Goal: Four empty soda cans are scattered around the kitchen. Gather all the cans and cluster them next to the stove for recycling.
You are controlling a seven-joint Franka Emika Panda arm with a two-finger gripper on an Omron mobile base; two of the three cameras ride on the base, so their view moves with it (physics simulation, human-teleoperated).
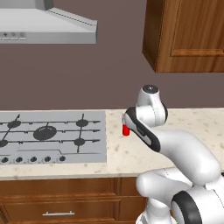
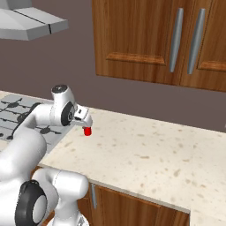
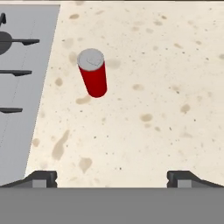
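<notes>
Gripper (image 3: 111, 177) hangs released above the bench (image 3: 153, 109), its two tips spread wide and nothing between them. A red can (image 3: 92, 72) stands upright on the bench just right of the stove (image 3: 22, 87), near its edge but not touching it, silvery top up. The gripper is apart from the can, which sits ahead of the tips and toward the stove side. In the left base view the can (image 1: 125, 130) peeks out red from behind the hand, and in the right base view it (image 2: 87, 131) shows just under the hand beside the stove (image 2: 17, 117). An empty can like this is likely very light and thin-walled, so it should tip or skid at a nudge and could dent under a hard squeeze; its smooth round side looks slippery. A hold around the middle of the body, jaws square to the sides and well below the rim, seems safest. Since it already stands next to the stove, this can may well be in its place. A grey hood (image 1: 48, 26) hangs above the stove, with wooden cupboards (image 2: 154, 39) on the wall over the bench.
</notes>
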